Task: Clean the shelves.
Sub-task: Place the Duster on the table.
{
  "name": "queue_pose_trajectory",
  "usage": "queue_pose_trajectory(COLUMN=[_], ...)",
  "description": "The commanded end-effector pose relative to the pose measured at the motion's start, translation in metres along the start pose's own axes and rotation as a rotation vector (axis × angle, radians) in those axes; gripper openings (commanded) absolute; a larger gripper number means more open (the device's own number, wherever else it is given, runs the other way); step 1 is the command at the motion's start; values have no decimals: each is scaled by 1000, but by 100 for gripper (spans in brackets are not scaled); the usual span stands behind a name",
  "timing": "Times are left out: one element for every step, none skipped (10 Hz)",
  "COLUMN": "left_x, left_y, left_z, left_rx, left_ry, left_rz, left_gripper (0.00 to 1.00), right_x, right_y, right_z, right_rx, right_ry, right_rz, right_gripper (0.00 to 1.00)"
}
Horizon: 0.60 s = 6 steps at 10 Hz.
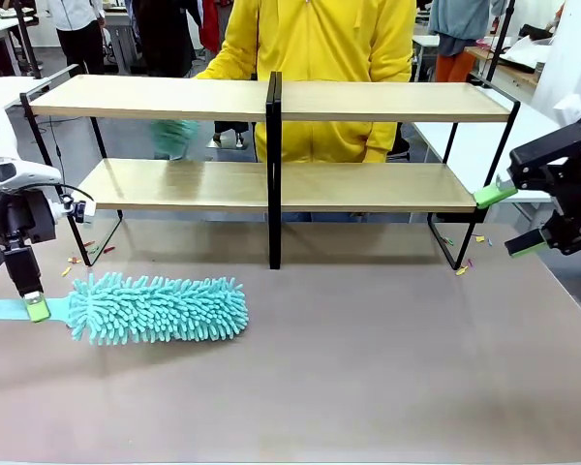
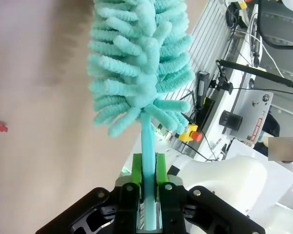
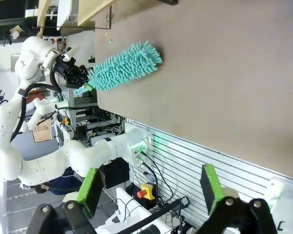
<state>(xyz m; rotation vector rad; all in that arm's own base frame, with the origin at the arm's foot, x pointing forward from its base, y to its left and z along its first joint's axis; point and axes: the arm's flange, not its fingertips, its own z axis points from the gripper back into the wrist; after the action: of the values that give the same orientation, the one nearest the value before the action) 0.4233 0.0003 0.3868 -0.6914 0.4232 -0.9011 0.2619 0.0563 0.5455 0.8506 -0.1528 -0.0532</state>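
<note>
Two long light-wood boards on a thin black frame make up the shelves (image 1: 271, 184), which stand across the far half of the grey-brown tabletop (image 1: 368, 368) with a black centre post dividing them. A person in a yellow top (image 1: 320, 58) stands just behind the rack at the far side. Above the near left of the table is a turquoise chenille duster (image 1: 160, 308), its fluffy head held up off the tabletop and pointing toward the middle, well clear of the rack's front feet. The left gripper (image 1: 34, 307) is clamped on the duster's flat turquoise handle at the table's left edge; from the left wrist camera the green pads (image 2: 136, 170) press against both sides of the handle, with the head spreading out beyond them. The right gripper (image 1: 511, 219) hovers at the right end of the rack, near the lower board's corner, with its jaws apart and nothing between them; its own camera shows the two green pads (image 3: 90, 187) standing wide. Small coloured scraps (image 1: 462, 270) lie on the table by the rack's right foot, and a few more by the left foot.
</note>
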Motion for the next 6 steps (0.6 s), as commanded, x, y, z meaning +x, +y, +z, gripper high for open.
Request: queue_pose_trajectory(left_x=[-4,-4,-6,-11,-17,-25], left_y=[-8,-6,-8,-10,-10,-10], left_z=[3,3,4,10,14,19], left_rx=[-1,4,32,62,69,81], left_ry=[-7,-10,-33,-94,-131,-169], left_rz=[-21,-15,-3,13,19,42], left_gripper=[12,60,70,100,100,100], right_x=[3,3,0,3,6,7], right_y=[3,3,0,-5,-7,-7], right_z=[0,0,0,-7,-10,-10], right_rx=[28,28,0,-26,-18,-21], right_ry=[2,2,1,60,75,76], right_rz=[15,15,0,-22,-20,-22], right_gripper=[100,100,100,100,100,100])
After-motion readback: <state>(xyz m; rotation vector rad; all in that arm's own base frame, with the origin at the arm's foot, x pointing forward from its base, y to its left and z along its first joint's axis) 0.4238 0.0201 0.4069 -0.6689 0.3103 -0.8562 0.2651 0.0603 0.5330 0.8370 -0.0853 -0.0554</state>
